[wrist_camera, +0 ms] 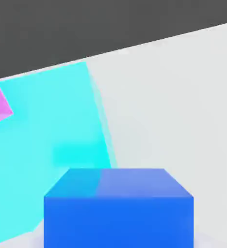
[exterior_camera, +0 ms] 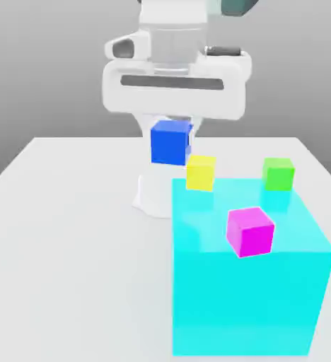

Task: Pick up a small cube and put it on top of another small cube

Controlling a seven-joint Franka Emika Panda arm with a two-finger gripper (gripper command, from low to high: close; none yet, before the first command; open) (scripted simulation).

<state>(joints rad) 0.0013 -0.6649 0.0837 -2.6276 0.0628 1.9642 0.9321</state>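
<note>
Blue and solid, the small cube (exterior_camera: 171,143) is hanging beneath the arm's hand, and the gripper (exterior_camera: 172,134) is clenching it, holding it up above the white table (exterior_camera: 69,247). In the hand view it is looming close, one flat face turned toward the camera. Outward from there, the yellow cube (exterior_camera: 200,174) is sitting just beside it in the exterior view, near the far edge of the cyan block (exterior_camera: 242,304); whether it is resting on the block, the view is not settling. The green cube (exterior_camera: 278,174) is standing toward the exterior view's right, and the magenta cube (exterior_camera: 250,232) is showing at the block's near edge, turned askew.

The lift seems to be done and the carrying and stacking to be remaining; which cube is serving as the base, nothing is telling. Travelling too low, the blue cube could be knocking the yellow one or catching the big block's edge. Lowering off-centre, or onto the askew magenta cube without turning to match, could be leaving it teetering. Letting go too high could be making it bounce off.
</note>
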